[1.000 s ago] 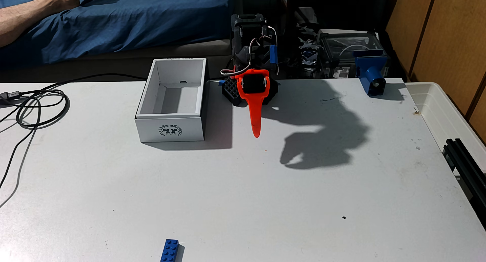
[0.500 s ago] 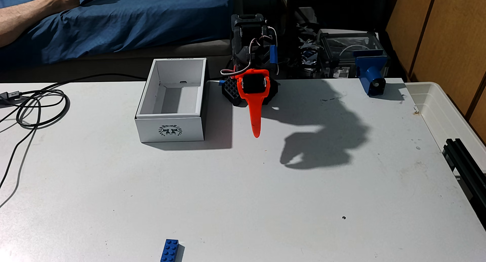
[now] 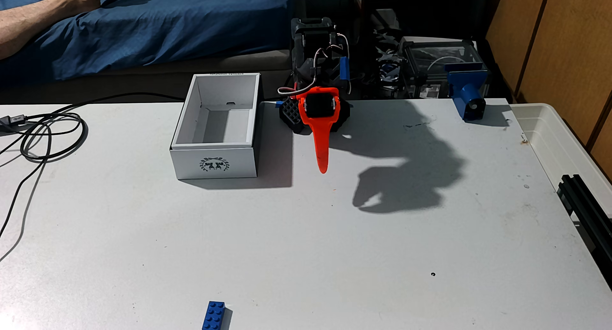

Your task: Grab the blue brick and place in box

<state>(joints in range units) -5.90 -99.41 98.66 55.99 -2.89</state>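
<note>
I see the brick (image 3: 214,315) lying flat, studs up, at the bottom edge of the frame, left of centre, alone on the tabletop (image 3: 331,250). The box (image 3: 214,163) sits well apart from it, in the upper middle, open and empty, its wreath emblem facing me. Just right of the box my claw (image 3: 322,167) hangs tip-down above the tabletop, holding nothing; from this angle I see one orange finger and cannot tell whether it is open or closed. Its shadow falls to the right. Black cables (image 3: 43,134) coil at the left edge, and a blue block (image 3: 468,96) stands at the upper right.
</note>
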